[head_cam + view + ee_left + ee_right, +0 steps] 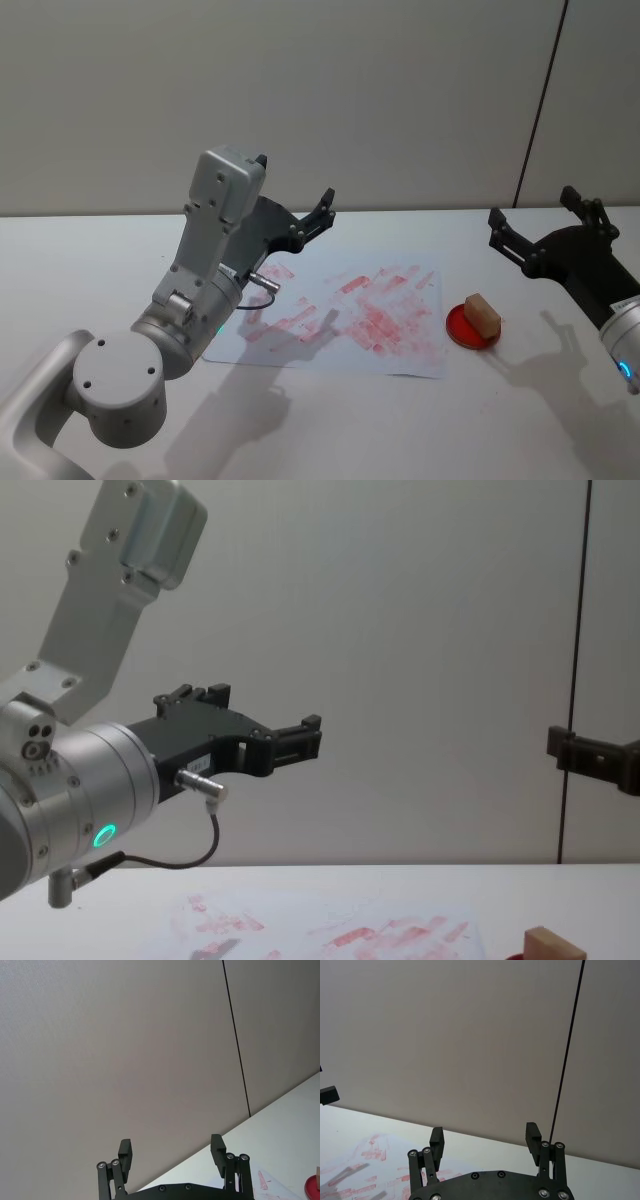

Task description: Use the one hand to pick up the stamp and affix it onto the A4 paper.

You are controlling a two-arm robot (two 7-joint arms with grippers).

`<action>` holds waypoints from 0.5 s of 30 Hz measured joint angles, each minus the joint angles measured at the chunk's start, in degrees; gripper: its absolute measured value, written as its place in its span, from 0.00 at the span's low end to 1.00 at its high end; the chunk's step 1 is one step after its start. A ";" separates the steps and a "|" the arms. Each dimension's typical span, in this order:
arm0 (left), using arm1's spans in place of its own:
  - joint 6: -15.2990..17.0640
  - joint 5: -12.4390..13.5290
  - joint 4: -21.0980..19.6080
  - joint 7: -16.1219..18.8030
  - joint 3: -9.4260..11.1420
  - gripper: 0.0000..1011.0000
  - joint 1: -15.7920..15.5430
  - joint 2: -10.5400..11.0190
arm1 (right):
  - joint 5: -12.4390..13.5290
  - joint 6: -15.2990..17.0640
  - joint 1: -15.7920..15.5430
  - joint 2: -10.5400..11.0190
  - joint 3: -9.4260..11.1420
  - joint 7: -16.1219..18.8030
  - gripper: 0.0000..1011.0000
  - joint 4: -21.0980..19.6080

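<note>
The stamp (483, 313) sits on a round red ink pad (460, 330), its underside hidden against the pad. The pad lies on the white table (100, 260) just beside the right edge of the A4 paper (350, 320). That sheet lies flat mid-table, crowded with red prints and smears.

The left arm's grey joints cover the paper's near left corner, and a thin dark cable (262, 300) loops at its wrist. Its left tool (170, 1145) is held up over the sheet's left part, fingers spread apart on nothing. The right tool (533, 208) hangs above the table's right side, beyond the pad toward the far edge, also spread and empty. Its arm runs off the head view's right edge.

From the chest, the stamp is cut off at the frame's bottom. A plain wall with a dark vertical seam (540, 100) stands behind the table.
</note>
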 joint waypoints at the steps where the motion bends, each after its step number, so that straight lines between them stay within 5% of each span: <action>1: 0.00 0.00 0.00 0.00 0.00 0.99 0.00 0.00 | 0.00 0.00 0.00 0.01 0.00 0.01 0.99 0.00; 15: 0.00 0.00 0.00 0.00 0.00 0.99 0.00 0.00 | 0.67 3.37 -0.85 1.46 0.97 0.23 0.99 0.30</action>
